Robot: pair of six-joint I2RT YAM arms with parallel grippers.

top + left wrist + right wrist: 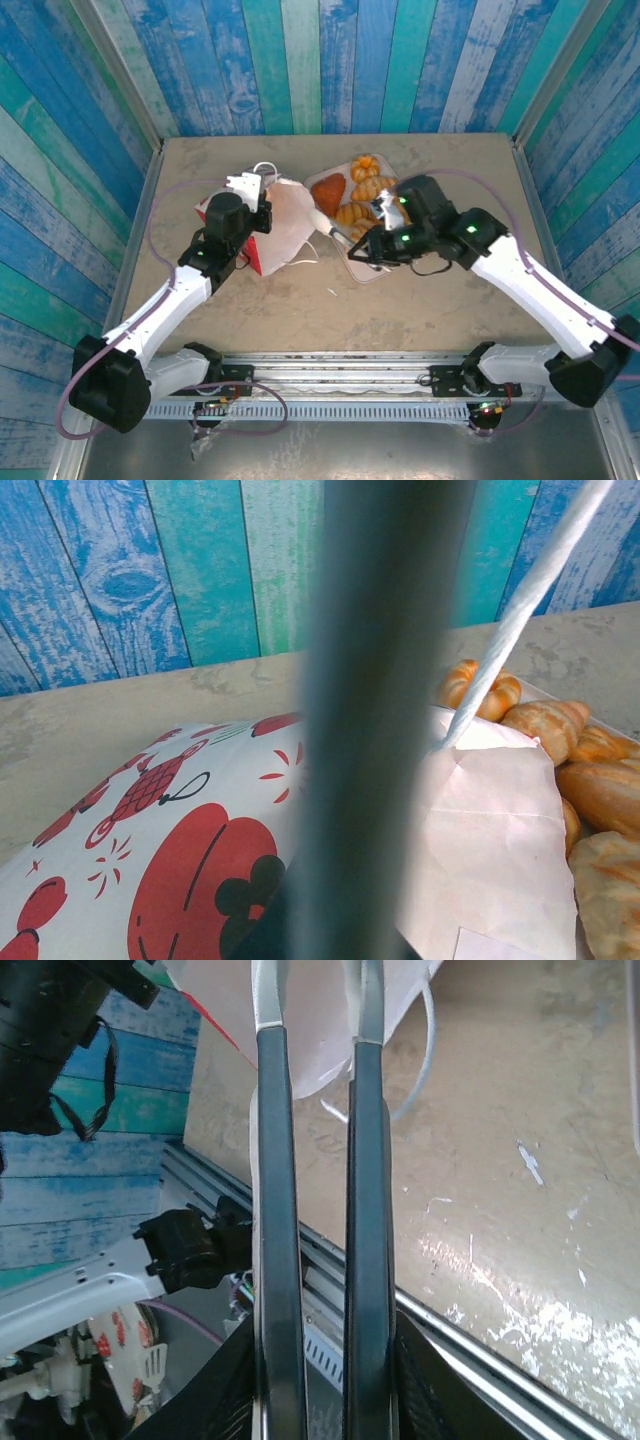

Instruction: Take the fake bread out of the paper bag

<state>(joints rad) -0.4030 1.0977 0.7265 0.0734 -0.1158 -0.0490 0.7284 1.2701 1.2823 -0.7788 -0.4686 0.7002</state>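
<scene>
The paper bag [285, 225] lies on its side left of centre, its mouth facing right; its red print [190, 870] shows close up in the left wrist view. My left gripper [252, 200] is shut on the bag's far side, one blurred dark finger [380, 780] running down over the paper. A white cord handle [525, 600] stretches taut. My right gripper [357, 254] reaches to the bag's mouth, its tips [315, 990] at the pale paper, jaws a narrow gap apart. Several pieces of fake bread [358, 195] lie on a pale-pink tray [372, 272], also at the right [545, 725]. Any bread inside the bag is hidden.
Blue and teal plank walls [320, 60] enclose the tan table [430, 310] on three sides. The metal rail [350, 365] with both arm bases runs along the near edge. The right forearm [520, 270] crosses the table's right half.
</scene>
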